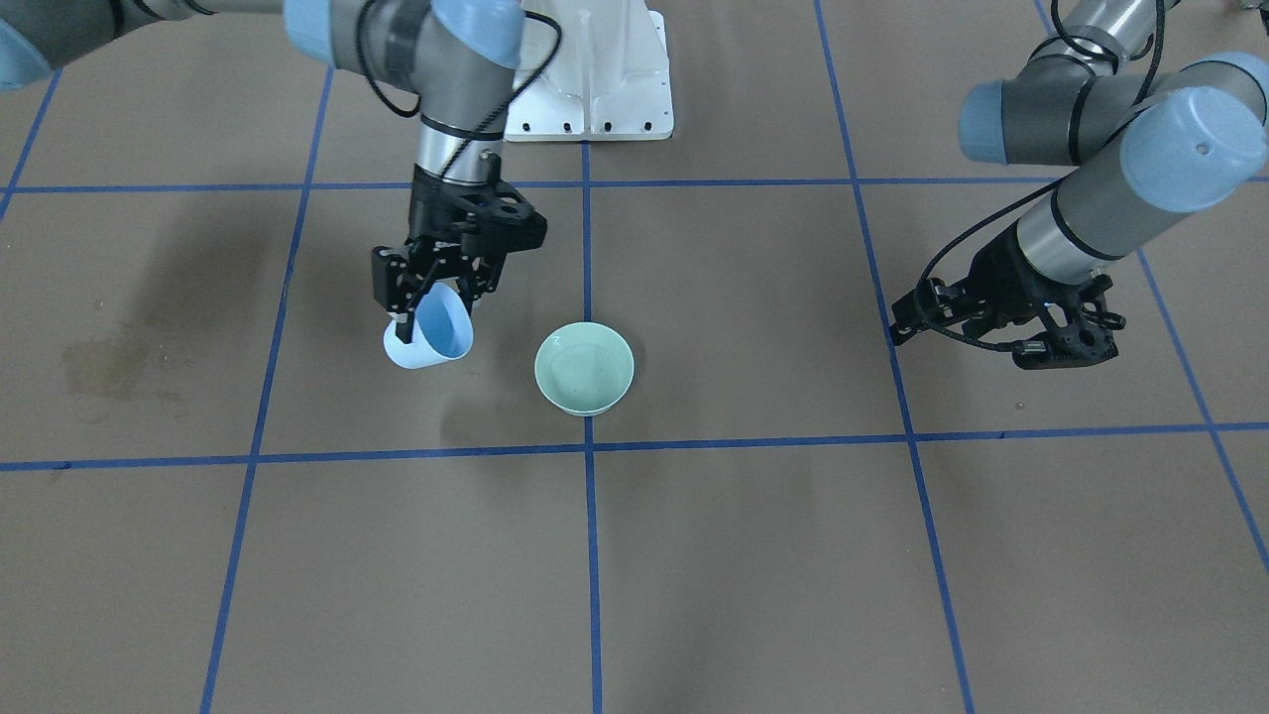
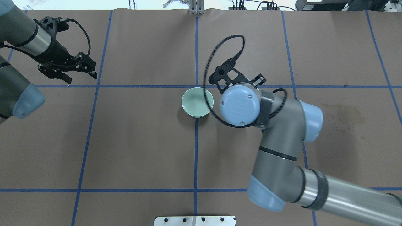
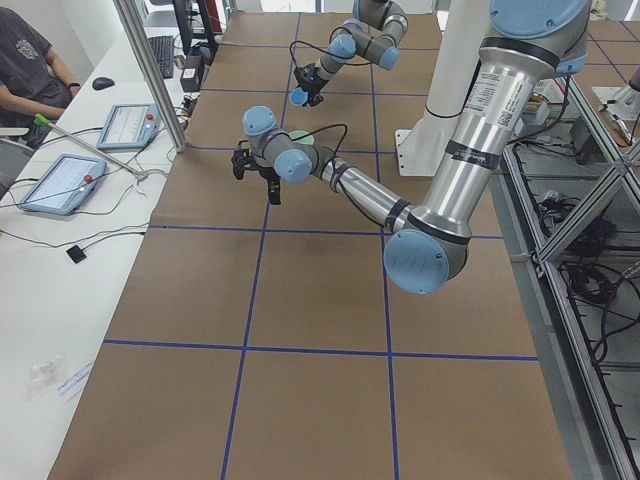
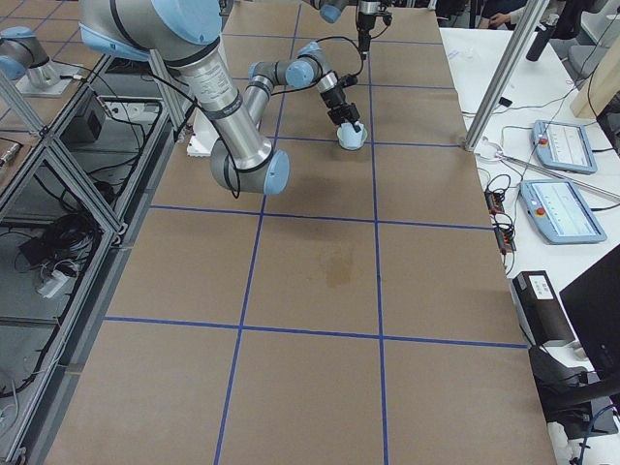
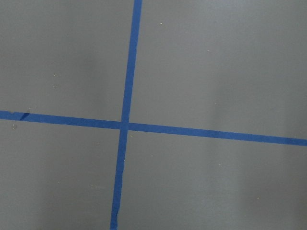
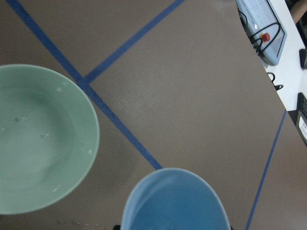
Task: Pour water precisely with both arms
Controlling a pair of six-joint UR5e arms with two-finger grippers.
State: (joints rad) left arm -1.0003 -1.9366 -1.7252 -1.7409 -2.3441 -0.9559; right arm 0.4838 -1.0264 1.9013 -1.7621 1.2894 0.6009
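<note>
Right claw [image 1: 426,302] pinches the blue cup [image 1: 441,337] by its rim at the green bowl's [image 1: 584,368] nine o'clock, which looks light, slick and empty, while the left claw [image 2: 82,75] hangs spread and empty.

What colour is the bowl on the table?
The bowl is pale mint green, clearest in the right wrist-mounted view.

left arm [image 2: 28,37] | right arm [image 2: 279,157] | grey tubes | pale blue caps [image 2: 240,105] | black cables [image 2: 207,62]

Brown table [image 1: 753,575] — blue tape grid [image 1: 593,555]; dark stain [image 1: 109,362]
</note>
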